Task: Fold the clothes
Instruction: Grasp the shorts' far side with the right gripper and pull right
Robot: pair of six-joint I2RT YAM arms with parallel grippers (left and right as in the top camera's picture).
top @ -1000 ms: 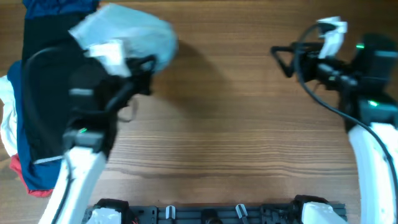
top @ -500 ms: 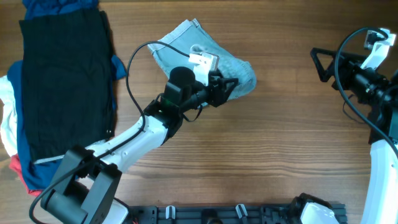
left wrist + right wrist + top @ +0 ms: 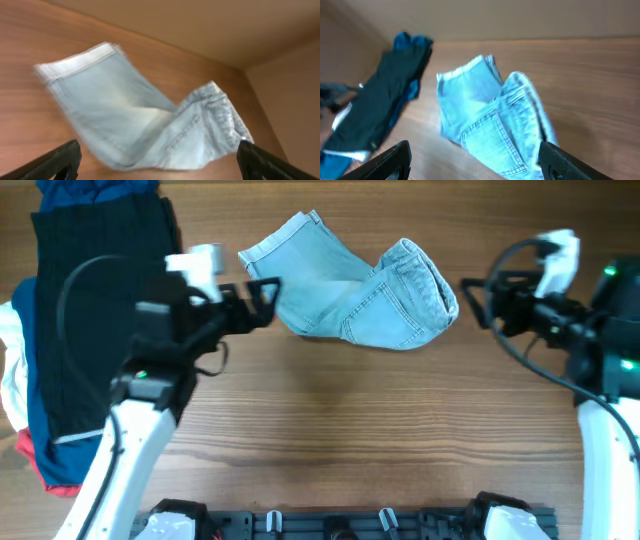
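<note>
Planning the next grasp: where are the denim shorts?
Overhead view: the denim shorts lie crumpled at the far middle of the table, between the left gripper and the right gripper, right of the black garment.

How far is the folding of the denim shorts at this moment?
Done: the denim shorts lie on the table, apart from the black garment at the left. In hand: nothing; the left claw and right claw are open, one at each end. Left: the shorts are bunched, one end curled over, so flattening and every fold remain.
</note>
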